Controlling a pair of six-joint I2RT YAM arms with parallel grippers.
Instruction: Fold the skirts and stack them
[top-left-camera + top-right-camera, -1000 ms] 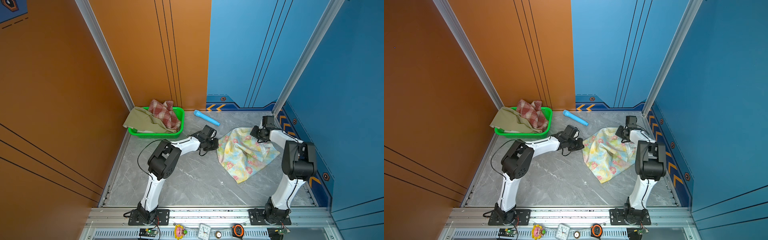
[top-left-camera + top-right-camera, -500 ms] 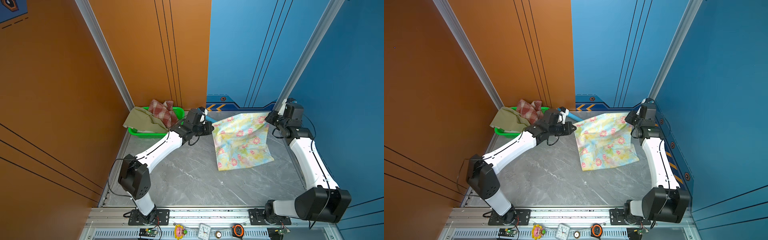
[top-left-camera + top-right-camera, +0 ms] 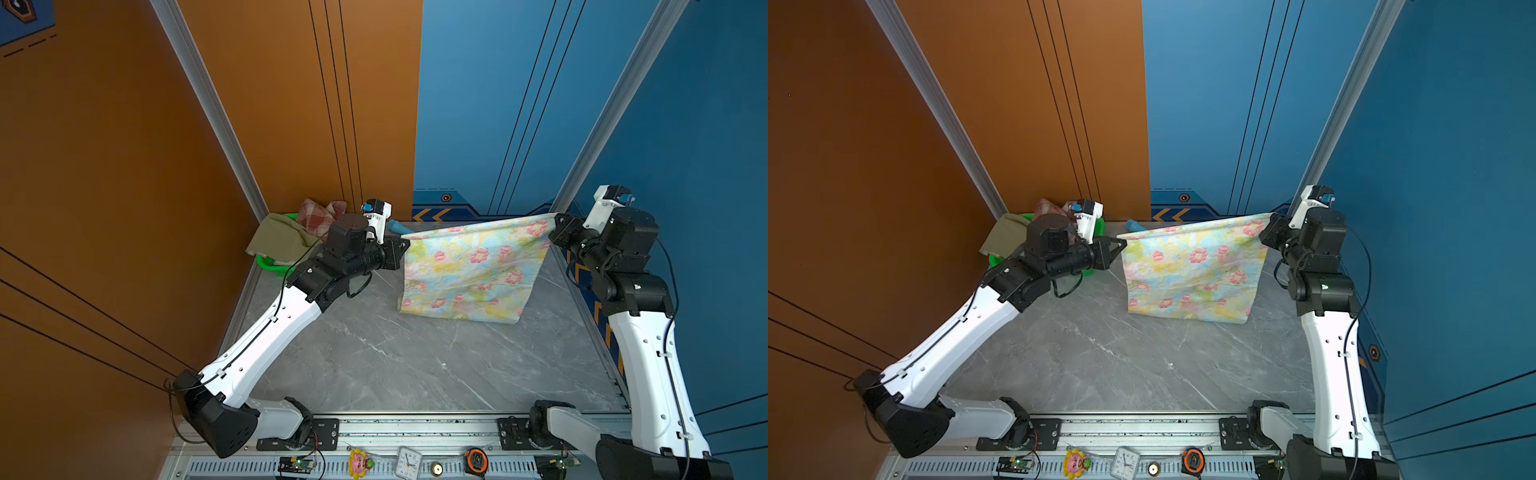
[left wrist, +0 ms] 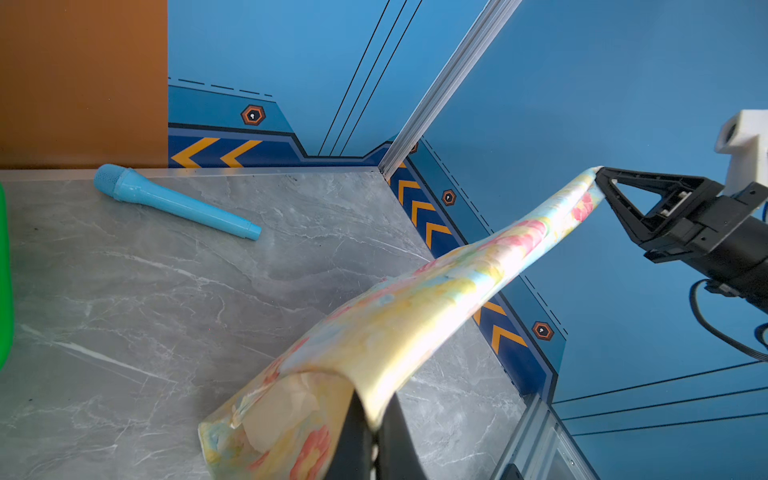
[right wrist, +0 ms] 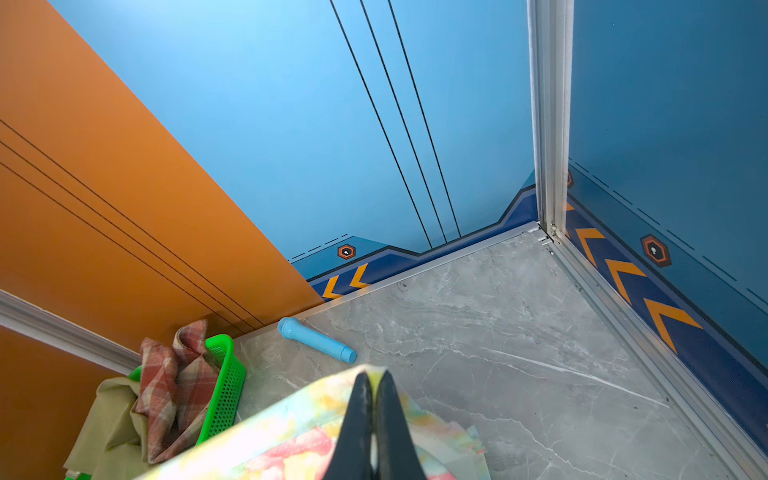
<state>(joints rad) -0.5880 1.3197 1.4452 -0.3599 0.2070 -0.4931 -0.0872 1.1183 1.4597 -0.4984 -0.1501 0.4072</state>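
At the far left corner of the surface [image 3: 395, 365] stands the green mesh basket [image 3: 266, 264]. The olive-green skirt [image 3: 276, 241] is draped over its near rim, and the red-and-cream plaid skirt [image 3: 320, 212] is bunched inside it, towards the back wall.

Just to the right of the basket, my left hand [image 3: 404, 244] is raised above the surface. Its fingers [image 4: 357, 432] are pressed together on the left top corner of the floral skirt [image 3: 469, 270]. Behind that corner, the light-blue tube [image 4: 174, 201] lies flat along the far edge of the surface, apart from the basket and the cloth.

The floral skirt hangs like a sheet between my two hands, above the far right part of the surface. Its top edge is pulled almost straight and its pink flowers face the front. The lower hem reaches down towards the surface, though I cannot tell whether it touches.

By the far right corner, my right hand [image 3: 555, 226] is clamped on the skirt's right top corner, fingers [image 5: 357, 419] together with the cloth pinched between them.
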